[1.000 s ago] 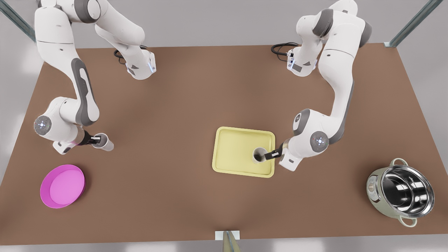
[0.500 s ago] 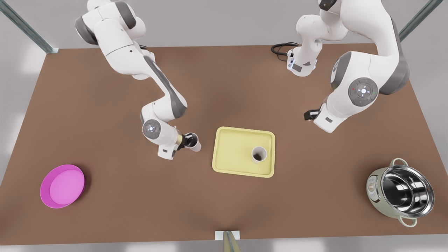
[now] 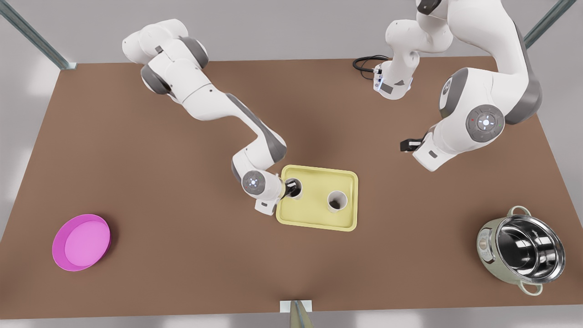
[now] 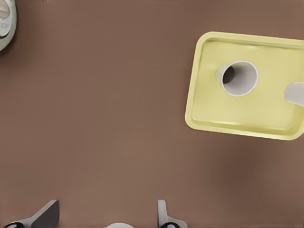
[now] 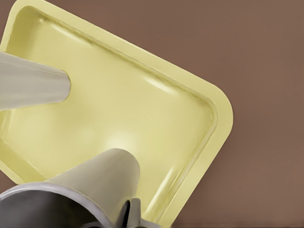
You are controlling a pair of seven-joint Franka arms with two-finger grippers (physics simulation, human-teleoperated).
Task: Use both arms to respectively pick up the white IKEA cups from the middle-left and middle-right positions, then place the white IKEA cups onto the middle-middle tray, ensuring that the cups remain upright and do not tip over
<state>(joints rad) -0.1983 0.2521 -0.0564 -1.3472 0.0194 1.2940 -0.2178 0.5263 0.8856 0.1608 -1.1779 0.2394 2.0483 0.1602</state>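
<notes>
The pale yellow tray [image 3: 314,182] lies mid-table. One white IKEA cup [image 3: 337,201] stands upright and free on the end of it nearer the front view's right. My right gripper [image 3: 290,188], on the arm at the front view's left, is shut on the other white IKEA cup [image 3: 296,189], upright over the tray's opposite end. The right wrist view shows this held cup [image 5: 95,180], the free cup [image 5: 33,85] and the tray [image 5: 142,109]. My left gripper [image 3: 408,145] is raised and open, well off to the front view's right of the tray. The left wrist view has its open, empty fingers [image 4: 164,216], the tray [image 4: 266,114] and the free cup [image 4: 237,78].
A pink round bowl [image 3: 82,242] sits near the front view's lower left corner. A shiny steel pot [image 3: 521,249] stands at the lower right, and its edge shows in the left wrist view [image 4: 4,23]. Black cables [image 3: 366,64] lie at the table's back edge.
My right gripper carried its cup from the table's left side over to the tray. My left gripper let go of its cup on the tray, then rose and drew back to the right.
</notes>
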